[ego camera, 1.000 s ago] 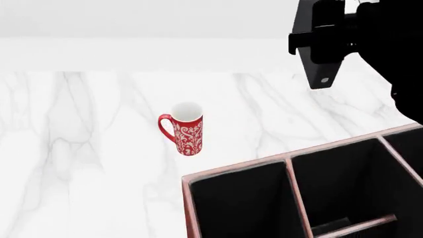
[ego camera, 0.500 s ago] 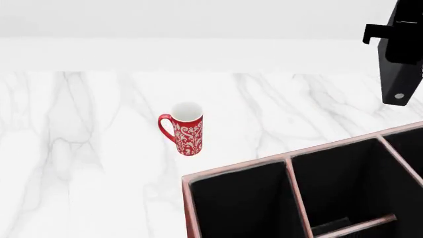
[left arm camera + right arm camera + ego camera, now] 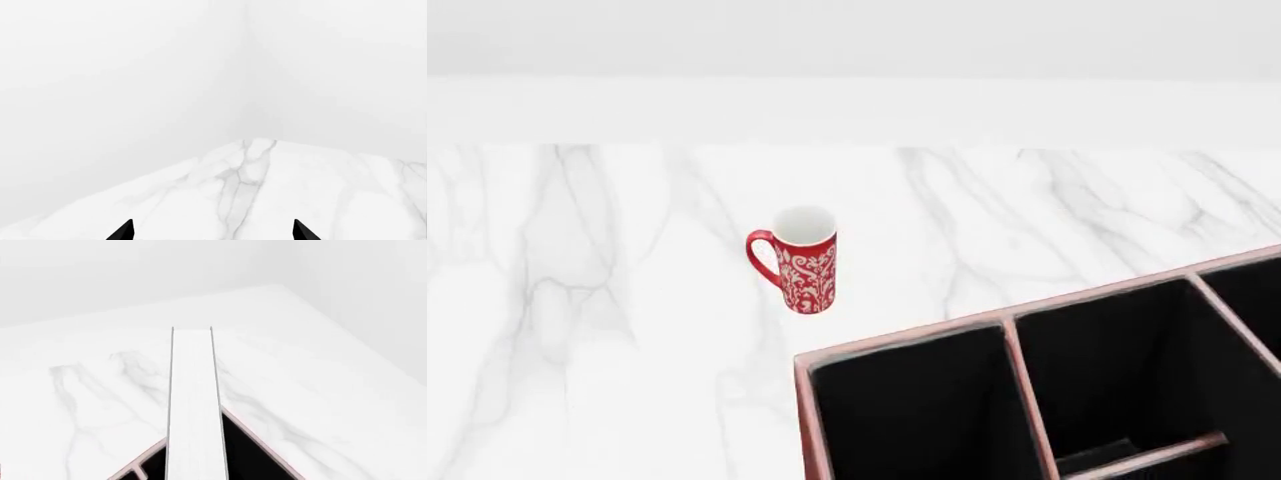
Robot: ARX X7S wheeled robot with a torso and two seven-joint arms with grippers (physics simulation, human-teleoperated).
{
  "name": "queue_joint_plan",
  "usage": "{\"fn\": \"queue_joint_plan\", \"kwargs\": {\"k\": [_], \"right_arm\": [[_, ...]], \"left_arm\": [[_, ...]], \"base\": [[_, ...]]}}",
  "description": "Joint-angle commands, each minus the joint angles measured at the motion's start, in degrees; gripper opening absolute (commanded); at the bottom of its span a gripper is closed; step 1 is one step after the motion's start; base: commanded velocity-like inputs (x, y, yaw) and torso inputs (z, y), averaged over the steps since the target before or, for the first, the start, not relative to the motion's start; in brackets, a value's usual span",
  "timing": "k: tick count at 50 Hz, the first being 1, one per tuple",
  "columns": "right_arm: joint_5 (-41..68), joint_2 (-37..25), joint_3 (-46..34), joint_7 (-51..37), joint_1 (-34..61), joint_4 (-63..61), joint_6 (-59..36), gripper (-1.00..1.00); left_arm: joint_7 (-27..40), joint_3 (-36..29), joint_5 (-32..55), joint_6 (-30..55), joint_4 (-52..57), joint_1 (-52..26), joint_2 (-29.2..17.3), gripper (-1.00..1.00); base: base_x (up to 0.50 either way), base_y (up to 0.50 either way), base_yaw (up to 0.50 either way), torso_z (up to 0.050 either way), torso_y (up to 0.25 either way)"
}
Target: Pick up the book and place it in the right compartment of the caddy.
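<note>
The book shows only in the right wrist view, as a long strip of white page edges between thin black covers running straight out from the camera. It hangs above a corner of the caddy. My right gripper's fingers do not show, and the book sits in its grip line. In the head view the reddish-brown caddy fills the lower right, black inside and split by dividers; the book and both arms are out of that view. My left gripper is open and empty over the marble.
A red-and-white patterned mug stands on the white marble counter, to the left of and behind the caddy. A pale wall runs along the counter's back edge.
My right arm with the black book has moved right and out of the head view. The mug and caddy have not moved.
</note>
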State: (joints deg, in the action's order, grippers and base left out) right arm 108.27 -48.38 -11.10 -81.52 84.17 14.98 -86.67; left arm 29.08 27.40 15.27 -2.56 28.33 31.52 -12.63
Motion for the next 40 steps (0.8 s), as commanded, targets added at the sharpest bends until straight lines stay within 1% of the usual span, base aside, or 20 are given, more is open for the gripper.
{"fn": "queue_joint_plan", "kwargs": {"k": [1, 8, 20, 25, 35, 40], "right_arm": [[9.45, -7.10, -3.73, -6.87, 0.63, -1.89, 2.38, -1.00], [4.87, -8.92, -3.75, -2.69, -0.57, -2.12, 2.75, -1.00], [3.49, -8.51, -4.65, -0.26, -3.13, -3.96, 4.46, -1.00], [2.61, -8.57, -5.13, 0.72, -2.84, -3.54, 4.72, -1.00], [-3.99, -8.69, -5.86, 5.44, -3.82, -2.95, 6.09, -1.00], [-5.22, -8.70, -6.50, 6.40, -4.28, -2.02, 6.50, -1.00]], "left_arm": [[0.00, 0.07, 0.29, -0.44, -0.11, 0.15, 0.02, 1.00], [-0.22, -0.10, 0.31, -1.06, -1.01, 0.15, 0.12, 1.00], [0.01, -0.47, 0.04, -0.92, -1.15, -0.02, 0.02, 1.00], [0.18, -0.30, 0.18, -0.64, -0.57, 0.18, -0.10, 1.00], [0.23, -0.36, 0.22, -0.86, -0.81, 0.25, -0.12, 1.00], [0.34, -0.40, 0.21, -0.71, -0.69, 0.26, -0.20, 1.00]], "base": [[0.00, 0.00, 0.00, 0.000, 0.000], [0.00, 0.00, 0.00, 0.000, 0.001], [0.00, 0.00, 0.00, 0.000, 0.001], [0.00, 0.00, 0.00, 0.000, 0.002], [0.00, 0.00, 0.00, 0.000, 0.001], [0.00, 0.00, 0.00, 0.000, 0.002]]}}
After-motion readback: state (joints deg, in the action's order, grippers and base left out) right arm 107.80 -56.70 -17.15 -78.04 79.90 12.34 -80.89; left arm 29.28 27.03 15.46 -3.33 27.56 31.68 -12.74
